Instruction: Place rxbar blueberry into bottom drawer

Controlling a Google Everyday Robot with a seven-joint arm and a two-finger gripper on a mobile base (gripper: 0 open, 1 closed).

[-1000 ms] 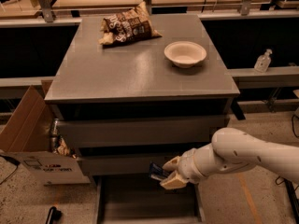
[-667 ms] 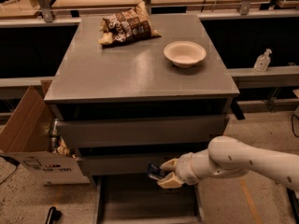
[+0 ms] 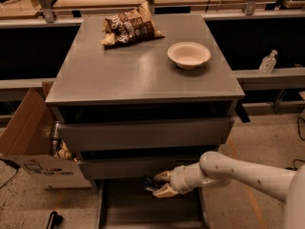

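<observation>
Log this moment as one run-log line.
stage: place | gripper: shut on flat dark-blue rxbar blueberry | position: over open shallow grey bottom drawer | bar: not yet released

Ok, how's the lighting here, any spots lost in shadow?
Camera view: the cabinet top is evenly lit with a soft sheen; the bottom drawer lies in deep shadow, so the rxbar blueberry in the gripper shows only as a dark bluish patch above it.
</observation>
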